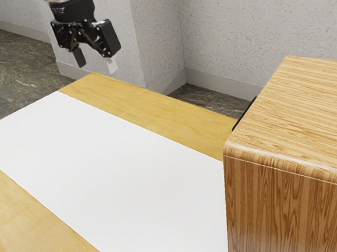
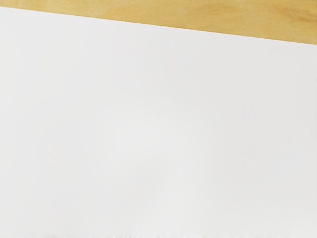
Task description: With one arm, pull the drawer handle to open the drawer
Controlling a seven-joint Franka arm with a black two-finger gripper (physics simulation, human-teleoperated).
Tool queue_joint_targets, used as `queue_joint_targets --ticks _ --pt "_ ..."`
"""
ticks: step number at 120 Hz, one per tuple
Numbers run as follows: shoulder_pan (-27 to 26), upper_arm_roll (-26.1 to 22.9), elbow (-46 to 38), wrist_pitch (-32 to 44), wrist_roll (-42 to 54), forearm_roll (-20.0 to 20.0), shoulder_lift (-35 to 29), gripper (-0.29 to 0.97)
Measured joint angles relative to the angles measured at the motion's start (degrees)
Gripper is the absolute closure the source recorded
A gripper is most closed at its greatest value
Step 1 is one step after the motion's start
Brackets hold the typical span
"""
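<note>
Two fingers (image 1: 80, 58) spread wide, gripping nothing, on the gripper (image 1: 96, 62) high over the table (image 1: 158, 110) - well apart from the wooden drawer cabinet (image 1: 293, 171) at the exterior view's right.

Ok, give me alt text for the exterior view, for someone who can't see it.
A black gripper hangs open in the air at the exterior view's upper left, near the far corner of a wooden table with a broad white strip across it. A wooden cabinet stands at the exterior view's right, well apart from the gripper.
</note>
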Motion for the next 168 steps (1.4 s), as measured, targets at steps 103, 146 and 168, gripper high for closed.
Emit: queue_joint_targets --ticks 103,146,168 --pt "-7.80 1.22 -10.18 22.51 -14.11 -24.81 5.50 0.00" --pt "-8.07 1.14 -14.82 27.00 -18.27 -30.27 2.99 0.17" --pt "-8.82 0.90 -16.65 27.64 -20.16 -31.62 3.25 0.25"
